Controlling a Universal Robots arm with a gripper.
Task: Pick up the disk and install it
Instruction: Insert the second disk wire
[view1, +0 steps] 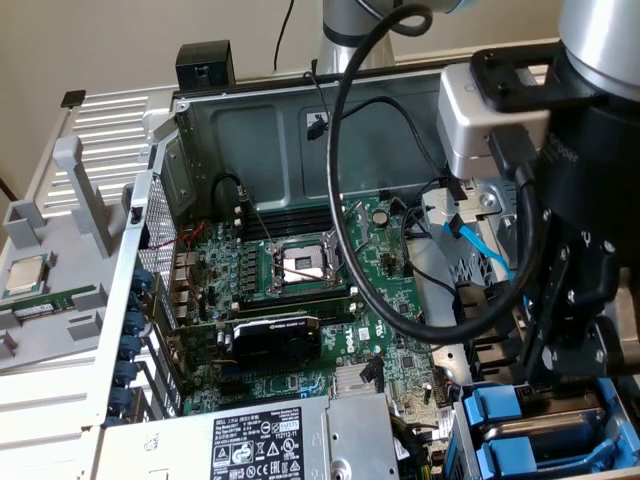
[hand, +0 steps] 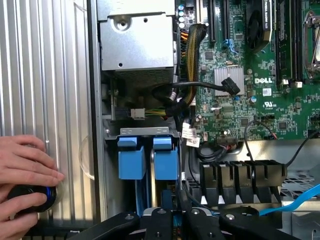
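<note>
Gripper low over the drive bay of an open computer case

Two blue drive carriers (hand: 147, 159) sit side by side in the bay; which one is the disk I cannot tell. The gripper (hand: 172, 220), nearly shut, holds nothing I can make out. One person's hand (hand: 25, 167) rests on a black knob (hand: 31, 199).

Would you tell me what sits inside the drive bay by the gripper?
Two blue drive carriers stand side by side in the drive bay. The gripper covers their lower ends, so the drives themselves are hidden.
</note>
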